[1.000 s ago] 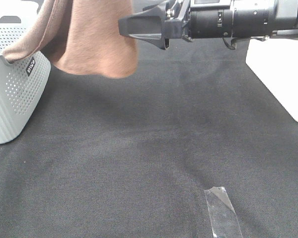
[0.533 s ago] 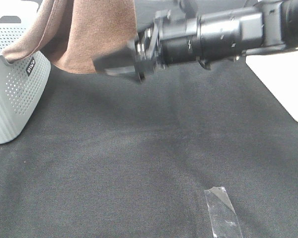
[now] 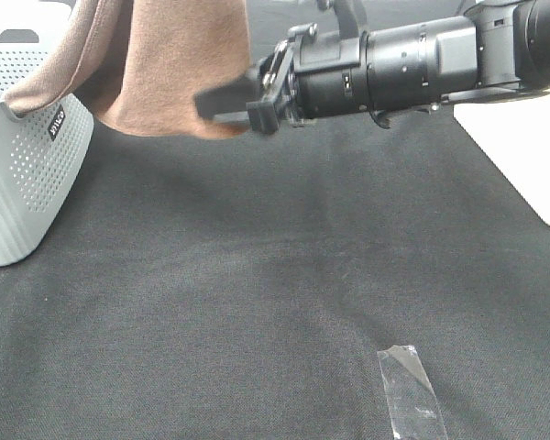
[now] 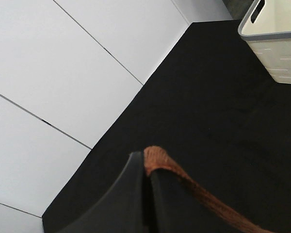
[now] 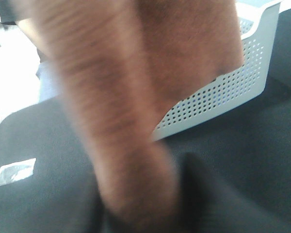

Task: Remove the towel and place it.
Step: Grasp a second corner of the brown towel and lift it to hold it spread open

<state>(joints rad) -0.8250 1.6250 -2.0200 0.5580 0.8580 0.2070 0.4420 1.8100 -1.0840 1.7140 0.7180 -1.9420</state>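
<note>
The towel was held raised above and just beside the grey basket, with one fold draped onto the basket's rim. In the left wrist view its edge was seen pinched between the fingers of the left gripper, which were pressed together on the cloth. The right gripper was extended from the side away from the basket, its tips at the towel's hanging lower edge. In the right wrist view a blurred fold was seen against its dark fingers, but whether they were clamped on it could not be told. What lay inside the basket could not be made out. A white bin stood well apart from the basket, its open top shown only in the left wrist view. A strip of tape on the black table was shown only in the other two views.
</note>
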